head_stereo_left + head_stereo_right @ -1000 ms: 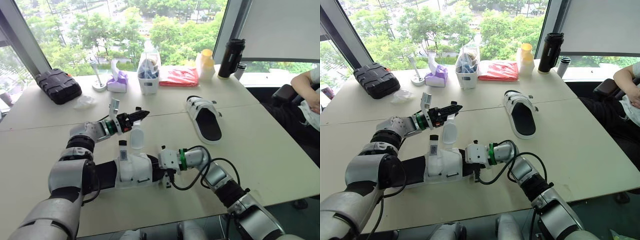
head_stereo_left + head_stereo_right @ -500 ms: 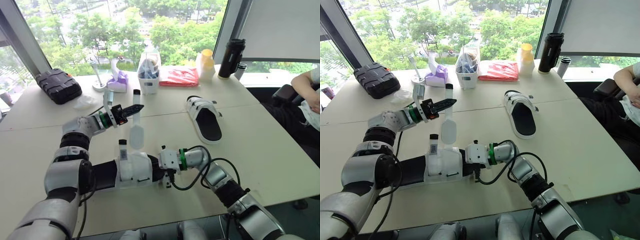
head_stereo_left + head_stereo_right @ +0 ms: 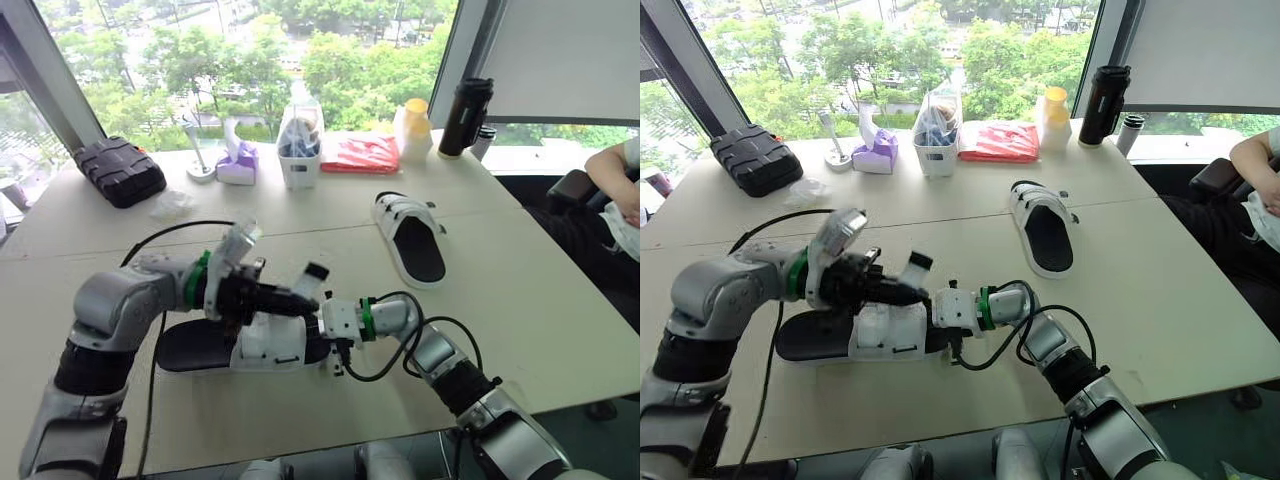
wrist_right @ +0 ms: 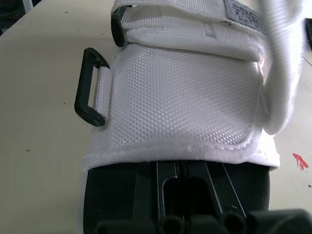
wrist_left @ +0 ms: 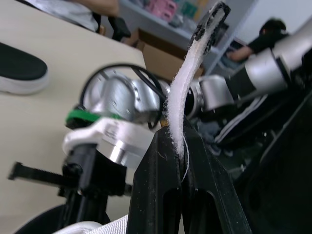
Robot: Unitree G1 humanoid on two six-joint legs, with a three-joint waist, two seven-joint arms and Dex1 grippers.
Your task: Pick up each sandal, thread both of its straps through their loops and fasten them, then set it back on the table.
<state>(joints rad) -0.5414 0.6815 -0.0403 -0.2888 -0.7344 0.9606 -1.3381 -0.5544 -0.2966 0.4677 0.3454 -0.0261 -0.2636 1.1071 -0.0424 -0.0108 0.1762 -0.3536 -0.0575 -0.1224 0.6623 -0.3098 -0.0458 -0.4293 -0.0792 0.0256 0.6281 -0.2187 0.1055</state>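
- Since a moment ago the left gripper (image 3: 293, 297) has swung up and across from over the middle of the table (image 3: 540, 300) and is now above the sandal (image 3: 268, 345) near the table's front edge.
- Its fingers are pinched tight on the white strap (image 5: 191, 73), whose black tip sticks up toward the right arm.
- The right gripper (image 3: 320, 342) is resting shut against one end of that sandal, which lies flat on the table.
- A black loop (image 4: 90, 88) sticks out from the side of the sandal's white upper.
- The second sandal (image 3: 410, 240) lies well apart, toward the table's right edge.
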